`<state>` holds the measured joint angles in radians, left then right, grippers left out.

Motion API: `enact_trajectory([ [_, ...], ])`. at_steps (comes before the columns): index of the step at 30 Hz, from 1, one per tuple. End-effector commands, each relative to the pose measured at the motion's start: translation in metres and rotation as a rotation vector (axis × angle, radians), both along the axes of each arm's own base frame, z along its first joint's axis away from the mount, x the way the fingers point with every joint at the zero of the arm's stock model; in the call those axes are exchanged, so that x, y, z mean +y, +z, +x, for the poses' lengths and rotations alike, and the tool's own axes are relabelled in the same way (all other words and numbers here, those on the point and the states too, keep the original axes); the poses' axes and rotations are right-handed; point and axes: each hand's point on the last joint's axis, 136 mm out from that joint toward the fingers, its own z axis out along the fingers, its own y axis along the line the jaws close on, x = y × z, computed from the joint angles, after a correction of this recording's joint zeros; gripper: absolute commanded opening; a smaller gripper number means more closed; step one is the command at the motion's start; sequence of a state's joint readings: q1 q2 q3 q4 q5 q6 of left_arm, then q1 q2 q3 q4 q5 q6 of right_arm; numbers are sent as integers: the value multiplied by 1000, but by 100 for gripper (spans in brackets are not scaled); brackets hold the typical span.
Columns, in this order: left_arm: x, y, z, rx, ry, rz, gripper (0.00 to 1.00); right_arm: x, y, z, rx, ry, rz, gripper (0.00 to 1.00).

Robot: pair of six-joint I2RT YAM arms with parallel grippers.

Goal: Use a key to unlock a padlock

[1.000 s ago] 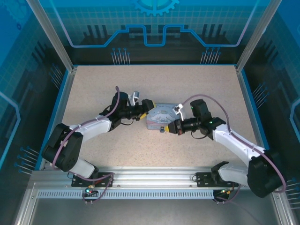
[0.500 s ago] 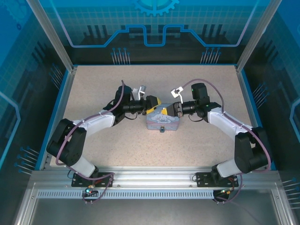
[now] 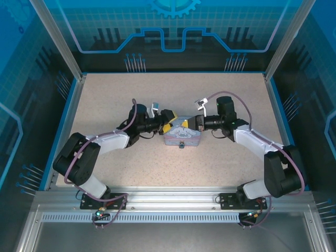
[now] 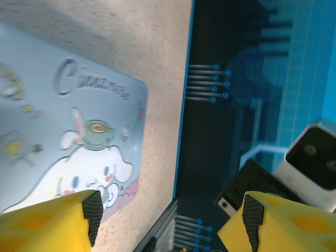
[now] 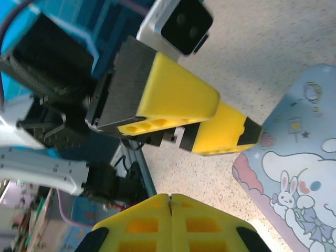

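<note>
**Obs:** State of the jaws?

**Me:** Left jaws are wide open and empty. In the left wrist view the yellow fingers [image 4: 47, 223] stand well apart, one over a corner of the box [image 3: 184, 132], the other out past its end. Right jaws are pressed flat together in the air above the middle of the box's lid. Nothing shows between them, though a sliver as thin as the key could sit there; I cannot tell.

**Obs:** Padlock?

**Me:** There is a small dark thing at the middle of the box's near edge, which I take for the padlock [image 3: 181, 145]. The box lies mid-tabletop [image 3: 105, 100], between my two wrists.

**Obs:** Step in hand?

**Me:** My judgement is that I am bringing the jaws together in the air to pass the key from right to left.

**Obs:** How to do it well?

**Me:**
- Bring the left jaws squarely across the right jaws' tips and close slowly, or the key may fall to the tabletop.
- Keep the right jaws from knocking the left fingers, since the two are close together over the lid.
- The lock faces my bases, so the left wrist then has to come round to the near edge, low and slow.
- The lock is far smaller than my fingers, so any nudge could turn it away.
</note>
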<state>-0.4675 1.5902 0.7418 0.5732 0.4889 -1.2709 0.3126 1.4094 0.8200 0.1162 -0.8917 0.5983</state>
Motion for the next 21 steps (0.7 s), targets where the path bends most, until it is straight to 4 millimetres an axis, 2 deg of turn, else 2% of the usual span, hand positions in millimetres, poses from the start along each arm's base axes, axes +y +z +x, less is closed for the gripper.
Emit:
enact_trajectory([
  [1,8,30,13,34,153,-147,72,-6,24,18,-50,-142,16,0],
  [4,10,38,19,94,228,-239,72,-4,33,24,-62,-213,13,0],
  [8,2,50,25,164,273,-365,72,9,45,28,-108,-262,13,0],
  [15,-11,57,36,259,337,-543,70,32,69,36,-220,-297,47,0],
  [21,-17,58,34,269,341,-565,68,35,69,42,-238,-309,52,0],
])
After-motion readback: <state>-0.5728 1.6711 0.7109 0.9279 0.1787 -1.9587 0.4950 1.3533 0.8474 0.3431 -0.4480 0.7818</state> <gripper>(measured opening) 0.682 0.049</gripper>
